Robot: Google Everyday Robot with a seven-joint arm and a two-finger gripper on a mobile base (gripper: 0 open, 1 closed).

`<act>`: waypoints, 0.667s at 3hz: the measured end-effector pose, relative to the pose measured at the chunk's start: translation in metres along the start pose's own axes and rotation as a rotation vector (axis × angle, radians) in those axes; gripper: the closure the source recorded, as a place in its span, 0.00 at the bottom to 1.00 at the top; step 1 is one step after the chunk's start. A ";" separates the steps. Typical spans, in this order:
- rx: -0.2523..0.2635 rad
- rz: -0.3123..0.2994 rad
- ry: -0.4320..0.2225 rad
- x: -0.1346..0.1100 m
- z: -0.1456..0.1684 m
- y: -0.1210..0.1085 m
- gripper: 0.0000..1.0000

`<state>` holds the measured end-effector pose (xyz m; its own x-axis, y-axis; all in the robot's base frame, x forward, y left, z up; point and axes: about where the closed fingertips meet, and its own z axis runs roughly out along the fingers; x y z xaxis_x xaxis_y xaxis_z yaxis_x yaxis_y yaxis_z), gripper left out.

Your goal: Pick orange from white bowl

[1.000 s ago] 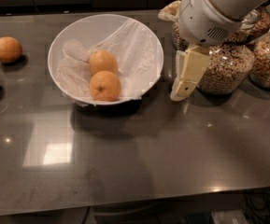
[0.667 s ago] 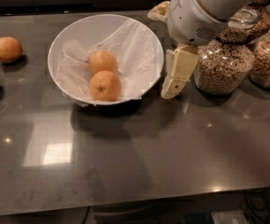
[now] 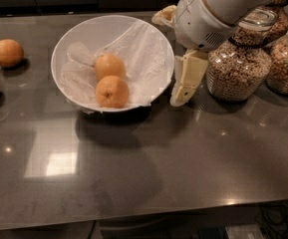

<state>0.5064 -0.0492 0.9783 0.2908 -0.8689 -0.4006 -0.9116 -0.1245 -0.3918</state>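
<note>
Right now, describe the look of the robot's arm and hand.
The arm is a thick, smooth, rounded white casing with a small slotted vent on its underside. The hand, just right of the white bowl and beside a cereal jar, is pale cream-yellow, blocky and flat-sided. No cables or markings show.

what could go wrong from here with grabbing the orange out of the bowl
1. The gripper hangs well above the table just outside the right rim of the white bowl; swinging in too low could knock the bowl.
2. The rear orange and front orange touch, so closing on one may roll or snag the other.
3. The arm is close to the cereal jar beside it.
</note>
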 end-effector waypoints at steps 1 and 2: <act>-0.048 -0.070 -0.045 -0.008 0.029 -0.009 0.00; -0.048 -0.070 -0.046 -0.008 0.029 -0.009 0.00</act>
<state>0.5206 -0.0272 0.9615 0.3663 -0.8346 -0.4115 -0.9011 -0.2079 -0.3805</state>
